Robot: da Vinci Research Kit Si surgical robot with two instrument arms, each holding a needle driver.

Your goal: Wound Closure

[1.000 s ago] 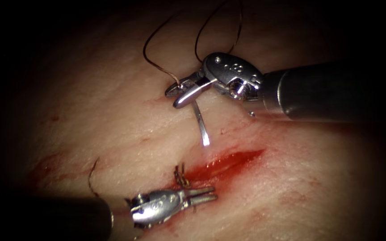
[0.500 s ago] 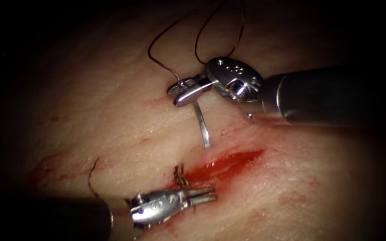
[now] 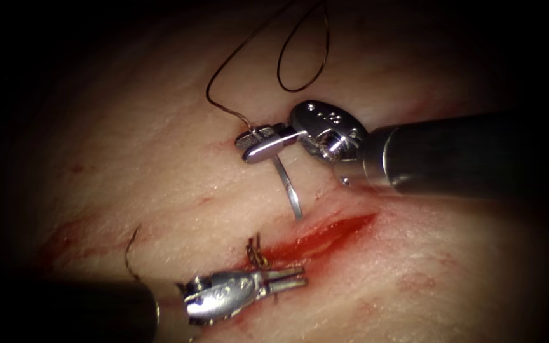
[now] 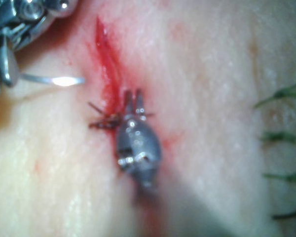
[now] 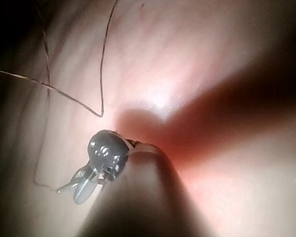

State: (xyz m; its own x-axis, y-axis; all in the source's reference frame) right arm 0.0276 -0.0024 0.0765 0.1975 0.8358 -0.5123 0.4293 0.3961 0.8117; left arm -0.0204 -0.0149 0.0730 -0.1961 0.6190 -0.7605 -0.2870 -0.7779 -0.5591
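Endoscope view: the right tool (image 3: pixel 257 143) enters from the right, above the cut (image 3: pixel 325 234). Its jaws are closed on the needle (image 3: pixel 289 187) near the thread end of its curve. The needle body hangs down from the jaws toward the cut, its tip free just above the cut's upper edge, not in the tissue (image 3: pixel 160 171). Thread (image 3: pixel 303 51) runs up from the jaws in loops. The left tool (image 3: pixel 290 279) lies below the cut's left end, jaws slightly parted and holding nothing, beside a knotted stitch (image 3: pixel 257 251). Red fluid (image 3: pixel 344 225) fills the cut.

Left wrist view: the left tool (image 4: pixel 133 98) rests with its parted tips at the cut (image 4: pixel 106 54), empty, touching the stitch ends (image 4: pixel 101 121). The needle (image 4: pixel 54 80) lies just beside the cut, held by the right tool (image 4: pixel 2 64).

Right wrist view: the right tool (image 5: pixel 79 187) has its jaws clamped; thread (image 5: pixel 102 64) trails away over the tissue (image 5: pixel 212 59).
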